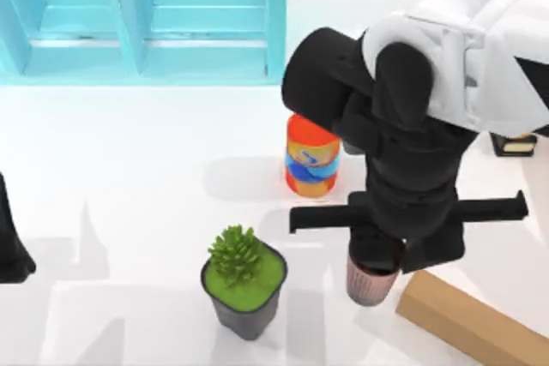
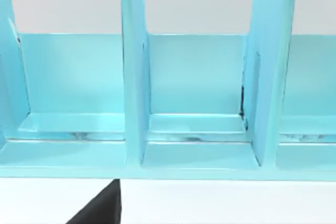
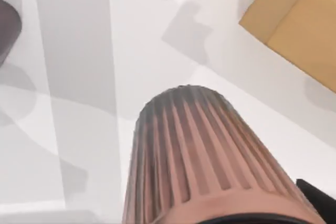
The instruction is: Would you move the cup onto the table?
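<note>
The right gripper (image 1: 375, 256) is clamped on the single cup (image 1: 371, 280), which hangs directly beneath it over the table (image 1: 129, 169). Beside the gripper: one plant pot (image 1: 244, 285), one orange can (image 1: 310, 156), one cardboard box (image 1: 467, 319).

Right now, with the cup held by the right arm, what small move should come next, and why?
Probably lower it straight down. The right gripper holds the cup over bare table, between the plant pot and the cardboard box; the wrist view suggests a gap remains beneath.
</note>
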Tool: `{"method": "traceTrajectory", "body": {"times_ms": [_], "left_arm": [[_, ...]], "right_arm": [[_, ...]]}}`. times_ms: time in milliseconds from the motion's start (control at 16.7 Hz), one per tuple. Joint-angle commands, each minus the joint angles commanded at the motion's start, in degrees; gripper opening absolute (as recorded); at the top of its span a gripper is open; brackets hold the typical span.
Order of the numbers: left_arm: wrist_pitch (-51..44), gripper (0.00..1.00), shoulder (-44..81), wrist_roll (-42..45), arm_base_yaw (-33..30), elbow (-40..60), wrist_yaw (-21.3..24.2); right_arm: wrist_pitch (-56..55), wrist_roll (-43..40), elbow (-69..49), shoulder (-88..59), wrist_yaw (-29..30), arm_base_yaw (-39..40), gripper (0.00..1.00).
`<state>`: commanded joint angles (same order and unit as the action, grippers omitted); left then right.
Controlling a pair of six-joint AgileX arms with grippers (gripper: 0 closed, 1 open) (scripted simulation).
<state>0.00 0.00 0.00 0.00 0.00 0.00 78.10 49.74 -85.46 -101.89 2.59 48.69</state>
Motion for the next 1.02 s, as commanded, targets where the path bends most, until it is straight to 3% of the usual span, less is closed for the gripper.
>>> {"method": "traceTrajectory", "body": {"times_ms": [360,600,1020], "left_arm": [[0.00,1.00,0.00,0.00,0.00,0.00,0.00],[0.00,1.00,0.00,0.00,0.00,0.00,0.00],[0.00,1.00,0.00,0.00,0.00,0.00,0.00]], "right_arm": [[-11.18,0.46,9.20,-1.88,0.05,0.63,0.00],[-11.82,0.51,9.80,-2.03,0.05,0.70,0.00],[-11.82,0.51,9.80,-2.03,0.05,0.70,0.53]]}}
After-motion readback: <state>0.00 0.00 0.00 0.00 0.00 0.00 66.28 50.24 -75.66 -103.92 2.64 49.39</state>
